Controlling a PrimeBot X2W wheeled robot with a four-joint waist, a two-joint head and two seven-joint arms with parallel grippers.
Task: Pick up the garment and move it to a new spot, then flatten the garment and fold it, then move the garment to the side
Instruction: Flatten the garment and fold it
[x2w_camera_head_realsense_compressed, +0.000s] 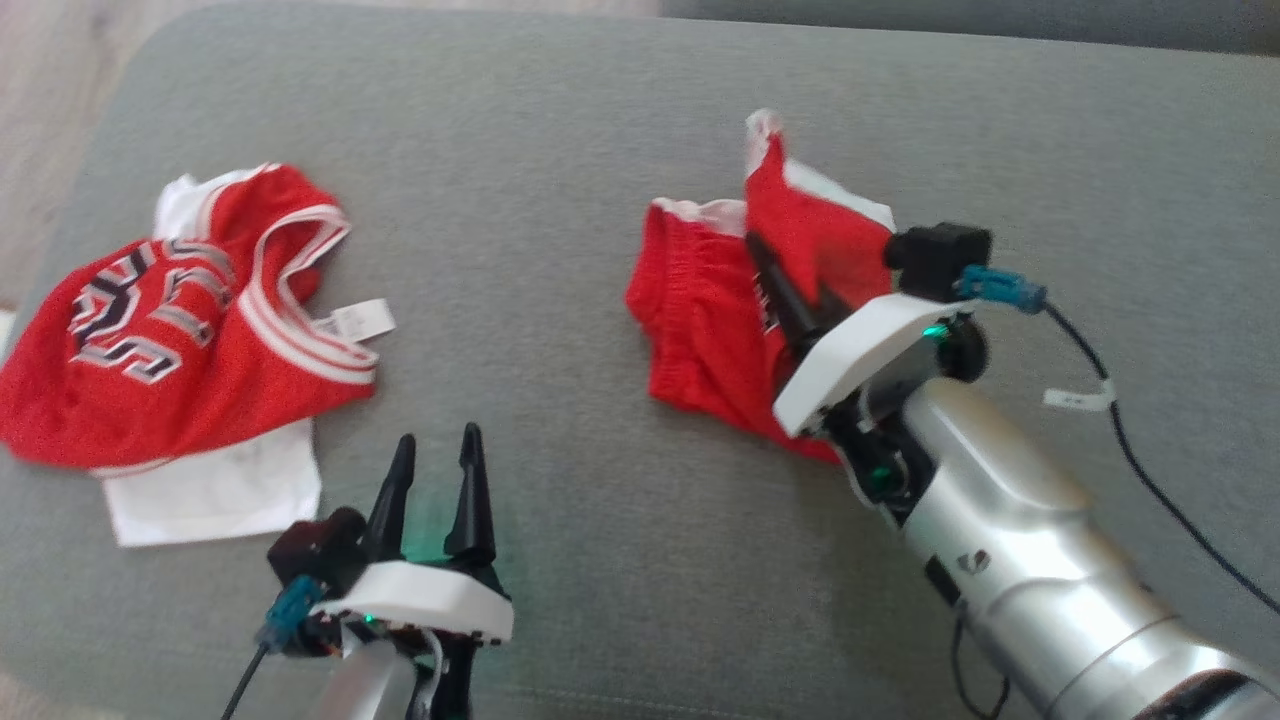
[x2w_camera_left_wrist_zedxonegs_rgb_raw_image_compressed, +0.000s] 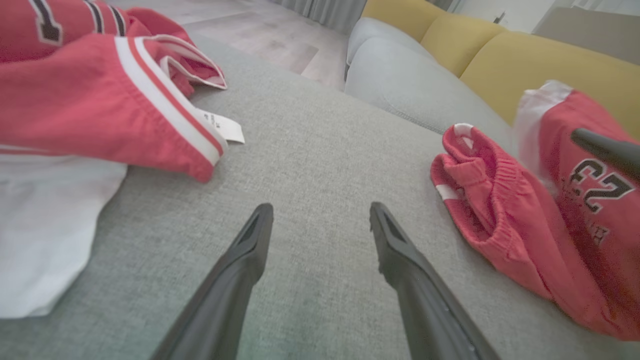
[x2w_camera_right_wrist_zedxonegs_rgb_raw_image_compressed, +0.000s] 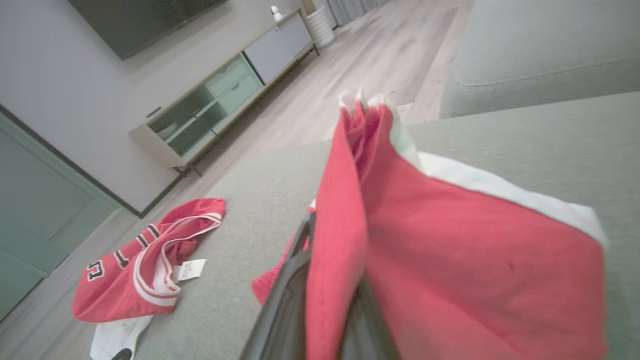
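Red jersey (x2w_camera_head_realsense_compressed: 170, 330) at 9 o'clock, crumpled over white cloth (x2w_camera_head_realsense_compressed: 215, 495) (tag (x2w_camera_head_realsense_compressed: 355, 322) out toward 3), on grey cushion (x2w_camera_head_realsense_compressed: 600, 150). Yellow cushions (x2w_camera_left_wrist_zedxonegs_rgb_raw_image_compressed: 525, 65) beyond.

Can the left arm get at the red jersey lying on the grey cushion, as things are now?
Probably yes. The left gripper is open and empty, and the red jersey lies close beside it, to its left on the grey cushion. Bare cushion lies between them.
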